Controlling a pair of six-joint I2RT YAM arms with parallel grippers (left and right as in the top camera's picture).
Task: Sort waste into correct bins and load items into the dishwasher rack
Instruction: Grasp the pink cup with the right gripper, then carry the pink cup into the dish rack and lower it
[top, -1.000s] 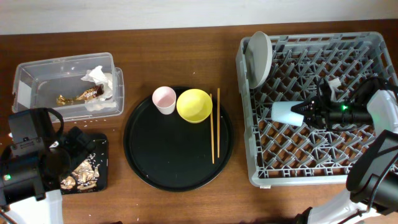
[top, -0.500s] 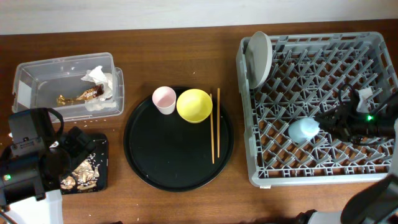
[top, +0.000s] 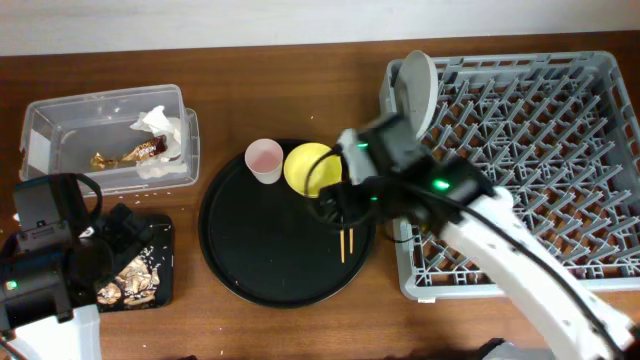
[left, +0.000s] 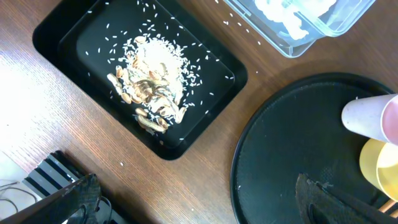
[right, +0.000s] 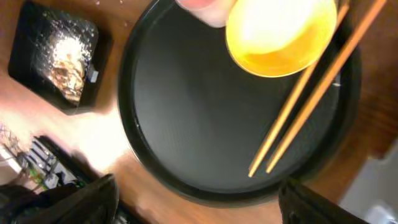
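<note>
My right gripper (right: 199, 208) is open and hangs empty above the large round black tray (right: 180, 118); from overhead it (top: 336, 205) sits just below the yellow bowl (top: 306, 163). The wooden chopsticks (right: 306, 98) lie on that tray's right side, next to the bowl (right: 280, 37) and the pink cup (top: 264, 159). A grey plate (top: 417, 90) stands on edge in the grey dishwasher rack (top: 560, 120). The clear box (top: 60, 125) holds a white napkin (top: 160, 125) and a gold-brown wrapper (top: 125, 155). Food scraps with rice (left: 152, 87) lie in the shallow black tray (left: 50, 37). My left gripper (left: 199, 205) is open.
The right arm (top: 470, 215) reaches across the rack from its lower right to its left side and hides part of it. My left arm (top: 50, 250) sits at the table's left edge beside the shallow black tray (top: 160, 240). Bare wood runs between the round tray and the clear box (left: 298, 31).
The right gripper has let go of a light-blue cup in the rack, opened wide, and swung left over the round tray. The left arm has not moved.
</note>
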